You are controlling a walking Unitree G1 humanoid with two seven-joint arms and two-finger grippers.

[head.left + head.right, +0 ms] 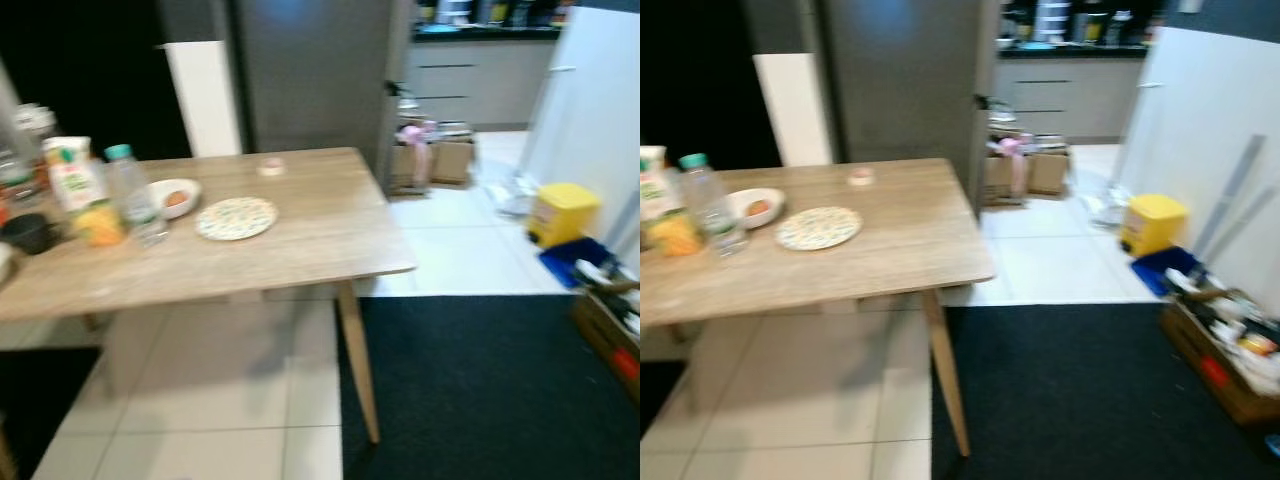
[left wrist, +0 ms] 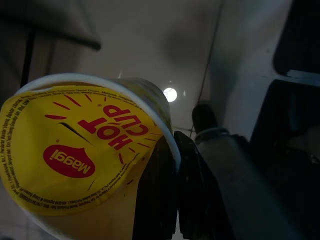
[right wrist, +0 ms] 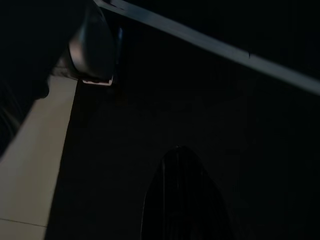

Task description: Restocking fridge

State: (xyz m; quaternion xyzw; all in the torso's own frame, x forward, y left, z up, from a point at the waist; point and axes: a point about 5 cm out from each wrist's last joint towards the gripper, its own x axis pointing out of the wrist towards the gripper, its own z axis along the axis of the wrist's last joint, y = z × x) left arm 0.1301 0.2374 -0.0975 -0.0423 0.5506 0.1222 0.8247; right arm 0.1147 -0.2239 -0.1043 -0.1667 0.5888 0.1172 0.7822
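A grey fridge (image 1: 310, 75) stands behind a wooden table (image 1: 300, 235) bearing a juice carton (image 1: 78, 188), water bottle (image 1: 132, 195) and patterned plate (image 1: 236, 218), while the lowered left gripper (image 2: 167, 165) clasps a Maggi Hot Cup (image 2: 75, 155) above the tiled floor; the right gripper's (image 3: 182, 200) state cannot be determined.

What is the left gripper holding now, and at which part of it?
The left gripper holds a yellow Maggi Hot Cup, with its black fingers against the cup's side wall, just under the rim.

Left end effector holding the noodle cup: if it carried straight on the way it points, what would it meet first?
Probably the tiled floor; beyond the Maggi cup nothing else shows in that line, though depth is unclear.
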